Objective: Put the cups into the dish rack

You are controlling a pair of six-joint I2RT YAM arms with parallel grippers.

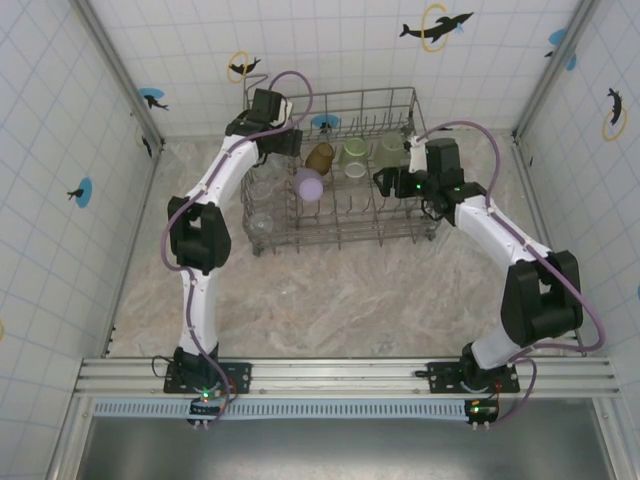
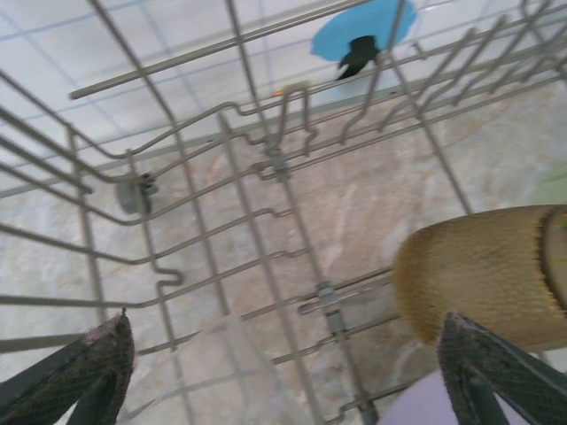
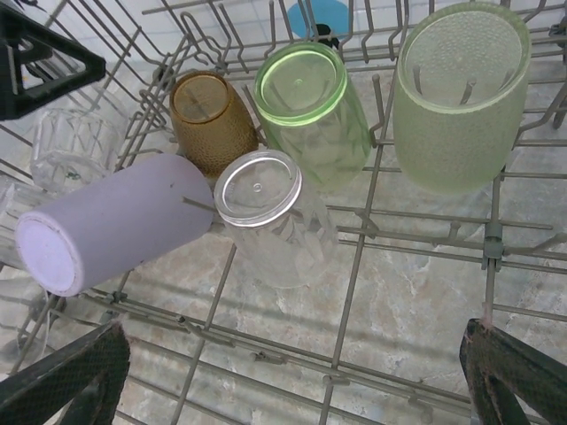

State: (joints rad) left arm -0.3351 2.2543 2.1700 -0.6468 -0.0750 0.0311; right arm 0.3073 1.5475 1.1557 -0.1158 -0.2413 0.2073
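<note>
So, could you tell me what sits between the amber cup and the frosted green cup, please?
A clearer green cup sits between the amber cup and the frosted green cup, plain in the right wrist view.

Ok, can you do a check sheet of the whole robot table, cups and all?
Surface: marbled beige tabletop, rack standing at its far end.
Job's things: grey wire dish rack holds an amber-brown plastic cup, a lilac plastic cup leaning sideways, a clear plastic cup, a see-through green cup and a frosted pale green cup. More clear cups sit at its left end.
Clutter: nothing seen.
Grippers: left fingers open at the rack's far left corner. Right fingers open over its right part.
Cables: purple left-arm cable and purple right-arm cable loop free.
Surroundings: white tiled walls with dolphin stickers.
</note>
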